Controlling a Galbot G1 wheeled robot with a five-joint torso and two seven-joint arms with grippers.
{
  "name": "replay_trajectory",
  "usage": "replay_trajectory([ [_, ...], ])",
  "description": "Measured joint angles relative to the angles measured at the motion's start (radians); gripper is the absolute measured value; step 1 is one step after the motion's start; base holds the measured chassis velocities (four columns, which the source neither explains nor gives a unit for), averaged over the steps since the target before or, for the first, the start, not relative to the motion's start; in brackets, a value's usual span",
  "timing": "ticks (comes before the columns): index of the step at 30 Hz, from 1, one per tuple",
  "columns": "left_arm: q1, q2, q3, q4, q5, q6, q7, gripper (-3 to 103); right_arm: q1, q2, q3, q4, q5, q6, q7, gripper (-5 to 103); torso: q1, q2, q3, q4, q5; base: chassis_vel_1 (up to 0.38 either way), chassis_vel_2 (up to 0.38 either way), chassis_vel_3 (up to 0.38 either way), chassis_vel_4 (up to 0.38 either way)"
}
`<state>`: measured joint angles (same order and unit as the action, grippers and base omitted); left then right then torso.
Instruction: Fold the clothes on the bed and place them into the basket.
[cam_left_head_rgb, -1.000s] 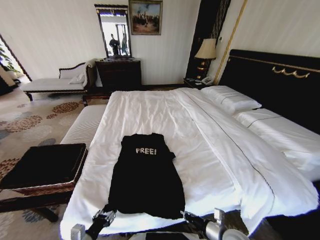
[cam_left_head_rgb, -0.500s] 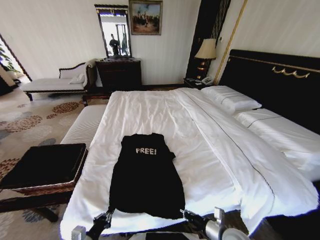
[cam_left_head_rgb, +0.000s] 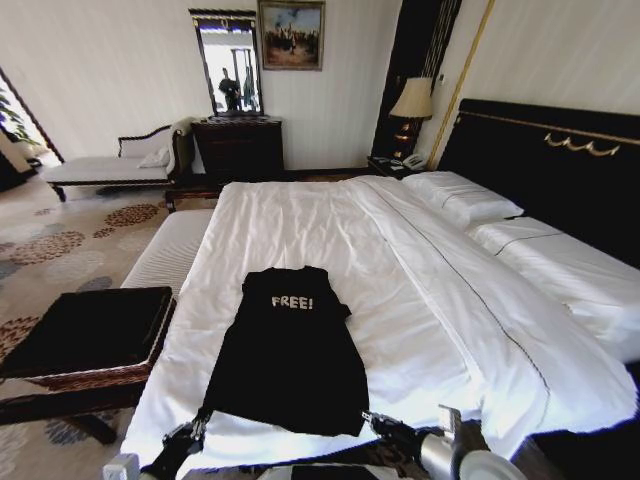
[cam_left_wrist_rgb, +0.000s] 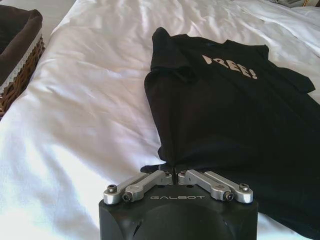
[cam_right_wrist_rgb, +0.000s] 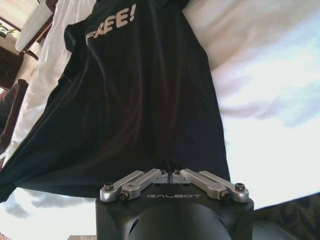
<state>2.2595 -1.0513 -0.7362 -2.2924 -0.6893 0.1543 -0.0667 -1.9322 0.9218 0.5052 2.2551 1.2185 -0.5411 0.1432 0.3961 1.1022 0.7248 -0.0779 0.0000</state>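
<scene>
The black T-shirt (cam_left_head_rgb: 290, 355) with white "FREE!" lettering lies flat near the foot of the white bed (cam_left_head_rgb: 420, 270), collar toward the dresser. My left gripper (cam_left_head_rgb: 192, 432) is shut on the shirt's lower left hem corner; the left wrist view shows the gripper (cam_left_wrist_rgb: 175, 172) with fingertips pinched together on the fabric edge (cam_left_wrist_rgb: 165, 162). My right gripper (cam_left_head_rgb: 372, 422) is shut on the lower right hem corner, the same gripper (cam_right_wrist_rgb: 170, 170) with the shirt (cam_right_wrist_rgb: 135, 100) spreading away from it. The wicker basket (cam_left_head_rgb: 88, 378) with black lining stands left of the bed, and the basket (cam_left_wrist_rgb: 20, 60) also appears in the left wrist view.
A white striped bench (cam_left_head_rgb: 170, 250) stands along the bed's left side beyond the basket. Farther back are a chaise longue (cam_left_head_rgb: 105, 167), a dark dresser (cam_left_head_rgb: 238, 148) with a mirror, and a lamp (cam_left_head_rgb: 412, 100) by the black headboard (cam_left_head_rgb: 550, 170). Patterned carpet lies at the left.
My left gripper has closed on the left hem corner and risen slightly, lifting the corner with it. The right gripper rose slightly.
</scene>
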Motion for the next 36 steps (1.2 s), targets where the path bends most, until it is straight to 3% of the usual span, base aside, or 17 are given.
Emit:
replay_trajectory([
  [3, -0.015, -0.011, 0.035, 0.019, 0.027, 0.001, -0.003, 0, 0.004, 0.021, -0.014, -0.044, -0.061, 0.016, -0.027, -2, 0.0, 0.0, 0.0, -0.0001, -0.0001, 0.0, 0.0, 0.0, 0.0],
  [7, -0.023, -0.019, 0.072, 0.029, 0.056, 0.001, -0.003, 0, 0.02, 0.033, -0.016, -0.093, -0.094, 0.046, -0.056, 8, 0.0, 0.0, 0.0, 0.0002, 0.0, 0.0, 0.0, 0.0, 0.0],
  [12, -0.027, -0.022, 0.099, 0.046, 0.074, 0.001, -0.003, 0, 0.044, 0.047, -0.015, -0.145, -0.115, 0.064, -0.092, 30, 0.0, 0.0, 0.0, 0.0001, 0.0, 0.0, 0.0, 0.0, 0.0],
  [14, -0.027, -0.022, 0.1, 0.047, 0.074, 0.001, -0.003, 0, 0.048, 0.049, -0.017, -0.15, -0.115, 0.066, -0.098, 30, 0.0, 0.0, 0.0, 0.0001, 0.0, 0.0, 0.0, 0.0, 0.0],
  [16, -0.025, -0.02, 0.1, 0.048, 0.074, 0.001, -0.003, 0, 0.064, 0.05, -0.025, -0.177, -0.122, 0.079, -0.113, 47, 0.0, 0.0, 0.0, 0.0, 0.0, 0.0, 0.0, 0.0, 0.0],
  [19, -0.026, -0.019, 0.097, 0.048, 0.073, 0.001, -0.002, 0, 0.075, 0.048, -0.027, -0.197, -0.127, 0.085, -0.116, 52, 0.0, 0.0, 0.0, 0.0001, 0.0001, 0.0, 0.0, 0.0, 0.0],
  [22, -0.028, -0.019, 0.091, 0.05, 0.069, 0.001, -0.001, 0, 0.079, 0.046, -0.031, -0.21, -0.143, 0.09, -0.117, 69, 0.0, 0.0, 0.0, 0.0001, 0.0001, 0.0, 0.0, 0.0, 0.0],
  [24, -0.029, -0.019, 0.091, 0.05, 0.068, 0.001, -0.001, 0, 0.079, 0.046, -0.033, -0.213, -0.148, 0.091, -0.118, 69, 0.0, 0.0, 0.0, 0.0001, 0.0, 0.0, 0.0, 0.0, 0.0],
  [27, -0.032, -0.019, 0.091, 0.052, 0.067, 0.002, 0.0, 0, 0.088, 0.05, -0.041, -0.227, -0.146, 0.092, -0.119, 88, 0.0, 0.0, 0.0, 0.0001, 0.0, 0.0, 0.0, 0.0, 0.0],
  [30, -0.033, -0.019, 0.091, 0.052, 0.067, 0.004, 0.0, 0, 0.096, 0.053, -0.048, -0.23, -0.125, 0.088, -0.121, 88, 0.0, 0.0, 0.0, 0.0001, 0.0, 0.0, 0.0, 0.0, 0.0],
  [33, -0.033, -0.02, 0.091, 0.051, 0.066, 0.009, 0.0, 0, 0.109, 0.06, -0.056, -0.239, -0.101, 0.076, -0.125, 76, 0.0, 0.0, 0.0, 0.0001, 0.0, 0.0, 0.0, 0.0, 0.0],
  [36, -0.033, -0.021, 0.093, 0.051, 0.066, 0.011, 0.0, 0, 0.114, 0.065, -0.06, -0.248, -0.095, 0.074, -0.127, 71, 0.0, 0.0, 0.0, 0.0001, 0.0, 0.0, 0.0, 0.0, 0.0],
])
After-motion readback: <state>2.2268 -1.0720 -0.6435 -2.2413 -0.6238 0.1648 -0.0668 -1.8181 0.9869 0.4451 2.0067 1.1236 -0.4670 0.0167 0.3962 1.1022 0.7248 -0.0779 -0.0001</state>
